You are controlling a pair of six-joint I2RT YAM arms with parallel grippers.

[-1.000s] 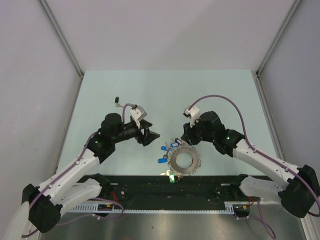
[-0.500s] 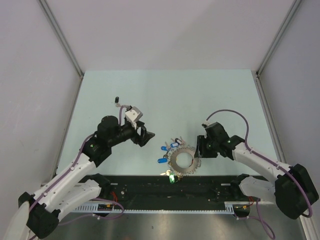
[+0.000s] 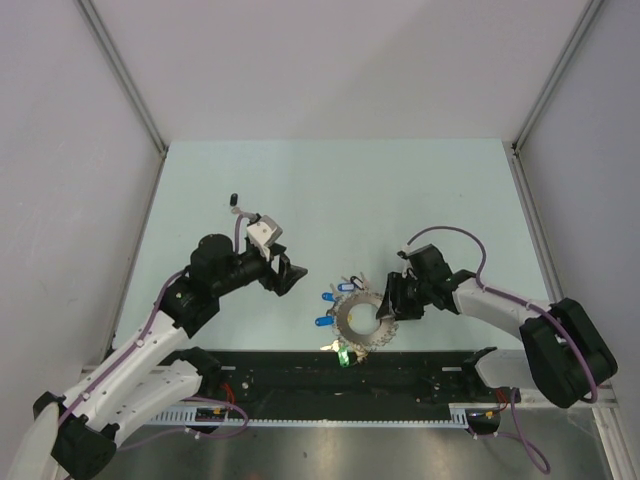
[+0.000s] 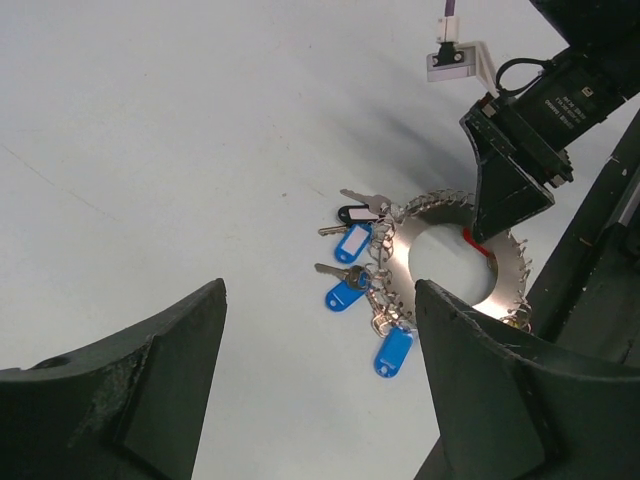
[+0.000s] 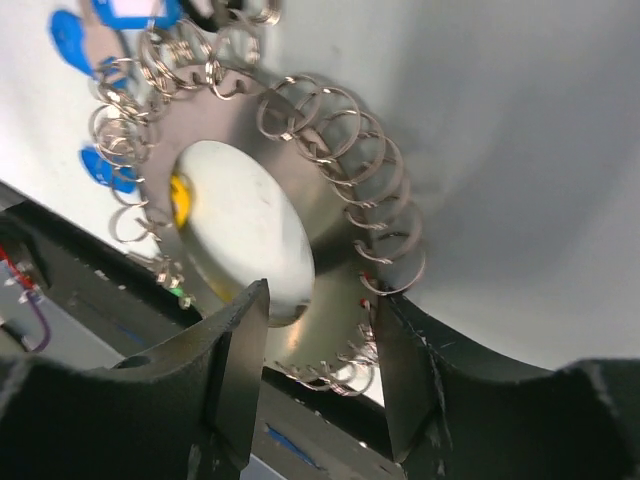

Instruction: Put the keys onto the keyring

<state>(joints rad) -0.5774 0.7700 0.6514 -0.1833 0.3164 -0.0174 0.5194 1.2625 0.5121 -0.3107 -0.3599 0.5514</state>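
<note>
The keyring (image 3: 350, 318) is a flat silver ring with small split rings all round its edge, lying near the table's front edge. Keys with blue tags (image 3: 325, 321) fan out on its left, and a green one (image 3: 342, 355) lies at its near side. My right gripper (image 3: 387, 306) is low on the ring's right side. In the right wrist view its open jaws (image 5: 320, 310) straddle the ring's band (image 5: 330, 205), one finger over the hole, one outside the rim. A red sliver (image 4: 478, 243) shows under those fingers. My left gripper (image 3: 287, 272) is open and empty, left of the ring (image 4: 400, 268).
A black rail (image 3: 420, 370) runs along the table's near edge just below the ring. A small black object (image 3: 232, 199) lies on the table behind the left arm. Grey walls close in the table at left, right and back.
My right gripper has come down and toward the table's front edge, from above the ring onto its right edge. My left gripper has drawn back slightly to the left.
</note>
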